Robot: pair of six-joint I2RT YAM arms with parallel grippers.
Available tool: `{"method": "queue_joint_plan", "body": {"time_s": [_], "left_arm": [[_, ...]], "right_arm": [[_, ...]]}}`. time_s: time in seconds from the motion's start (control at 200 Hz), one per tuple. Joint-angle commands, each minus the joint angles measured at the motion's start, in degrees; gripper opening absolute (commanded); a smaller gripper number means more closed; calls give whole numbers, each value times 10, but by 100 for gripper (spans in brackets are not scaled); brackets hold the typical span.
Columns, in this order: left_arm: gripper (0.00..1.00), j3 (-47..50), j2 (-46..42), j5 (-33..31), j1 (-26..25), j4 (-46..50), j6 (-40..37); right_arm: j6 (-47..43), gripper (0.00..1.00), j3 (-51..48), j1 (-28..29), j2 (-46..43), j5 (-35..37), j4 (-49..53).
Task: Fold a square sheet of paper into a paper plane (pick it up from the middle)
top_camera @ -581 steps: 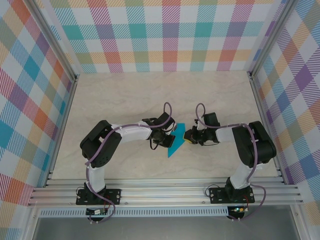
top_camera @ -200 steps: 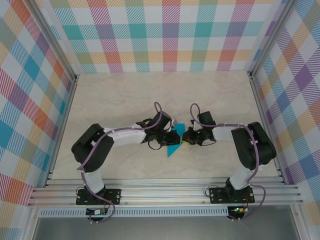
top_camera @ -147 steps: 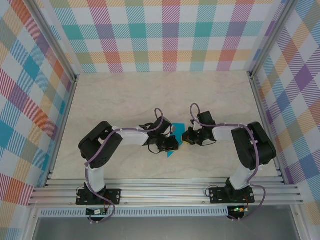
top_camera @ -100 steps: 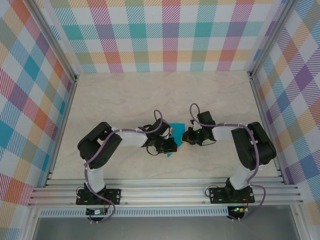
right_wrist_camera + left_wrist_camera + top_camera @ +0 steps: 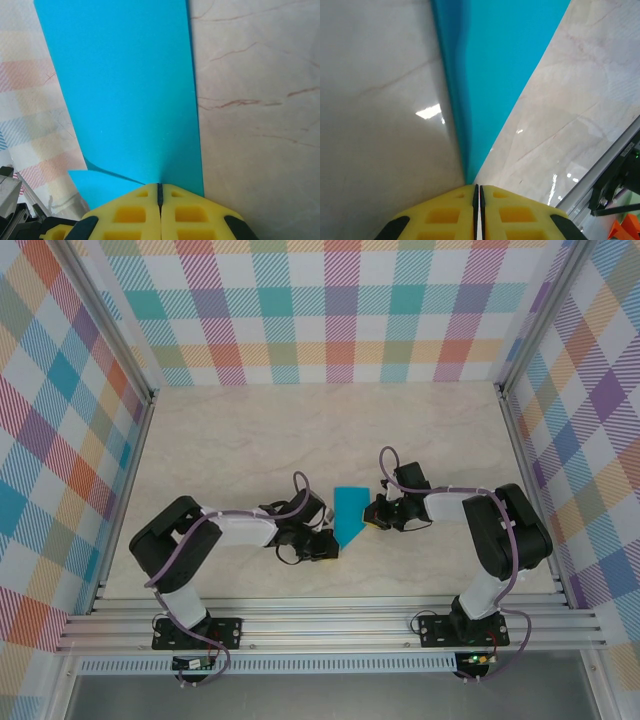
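**Item:** teal paper (image 5: 349,512), part-folded

**Location:** we find it lying on the table (image 5: 250,440), beyond the aluminium rail (image 5: 330,625) and about level with the rail's middle. Its broad end lies away from the rail and its point toward it

**Holders:**
- Left gripper (image 5: 333,544): at the end of the paper nearest the rail. Its jaws are slightly open at the paper's point, so we judge the point not yet pinched
- Right gripper (image 5: 373,519): farther from the rail than the left one. Its jaws are pressed together, on the paper's long right edge

**Risks, as we judge them:**
- Tear: only the right gripper pinches the thin sheet now. If both hold it and draw apart or move out of step, the paper may rip at the point, its narrowest part
- Slip: the point is not yet held. The fold may spring open
- Skewed crease: if either gripper drags the paper sideways along the rail, the layers may go out of line and the plane come out lopsided

**Appearance:**
- Plain teal, smooth and unprinted, with straight long edges tapering to a point
- From the left wrist, one long side rises as a blurred, darker fold
- From the right wrist, a small flap (image 5: 92,184) peeks out beside the main panel
- We judge it not yet a finished dart
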State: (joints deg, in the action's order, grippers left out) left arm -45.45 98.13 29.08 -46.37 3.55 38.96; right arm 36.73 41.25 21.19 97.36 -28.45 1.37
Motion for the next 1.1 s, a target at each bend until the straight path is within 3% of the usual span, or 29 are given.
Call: {"method": "queue_joint_plan", "body": {"time_s": [0.0,0.17,0.53,0.86,1.095], "left_arm": [[12,11,-48,4,-1,24,-3],[13,-30,-72,-34,1,15,2],[11,-129,69,-88,4,41,-17],[8,-92,78,-118,3,66,-37],[8,-92,80,-116,4,64,-40]], "right_arm": [[-8,6,0,2,8,35,38],[-5,6,4,2,6,35,40],[9,7,11,2,-1,25,29],[18,9,1,4,-58,-12,4],[52,8,-22,42,-47,-13,-43]]}}
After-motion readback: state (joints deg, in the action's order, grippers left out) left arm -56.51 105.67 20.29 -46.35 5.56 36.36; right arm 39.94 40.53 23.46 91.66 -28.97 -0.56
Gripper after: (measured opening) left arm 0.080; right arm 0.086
